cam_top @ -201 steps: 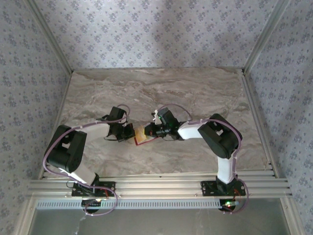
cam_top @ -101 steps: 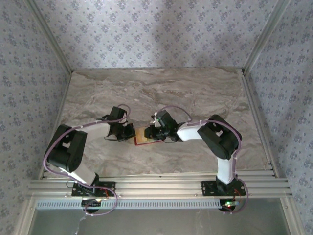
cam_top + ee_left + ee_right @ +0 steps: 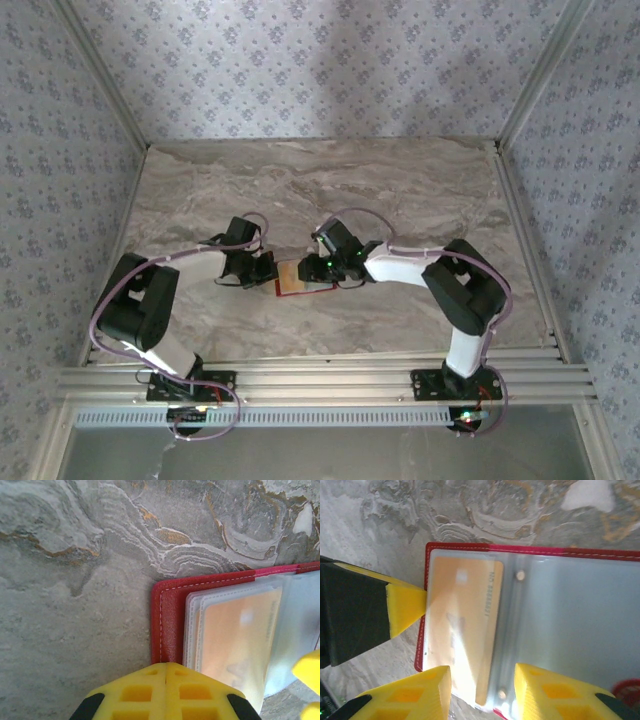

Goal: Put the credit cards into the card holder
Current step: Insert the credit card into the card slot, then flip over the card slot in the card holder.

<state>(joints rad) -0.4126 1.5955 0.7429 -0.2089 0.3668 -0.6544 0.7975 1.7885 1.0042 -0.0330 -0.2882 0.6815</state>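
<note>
One credit card is sitting sleeved in the card holder, your left end effector pressing closed against its edge, your right end effector hovering spread.

The grey marbled tabletop bears the open red card holder, lying flat at the left gripper fingertips and beneath the right gripper.

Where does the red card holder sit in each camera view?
Top external: card holder just left of picture centre, slightly below.
Left wrist: card holder lower right, open.
Right wrist: card holder across centre and right, open.
Shared landmark: tan credit card in its clear sleeve.
</note>
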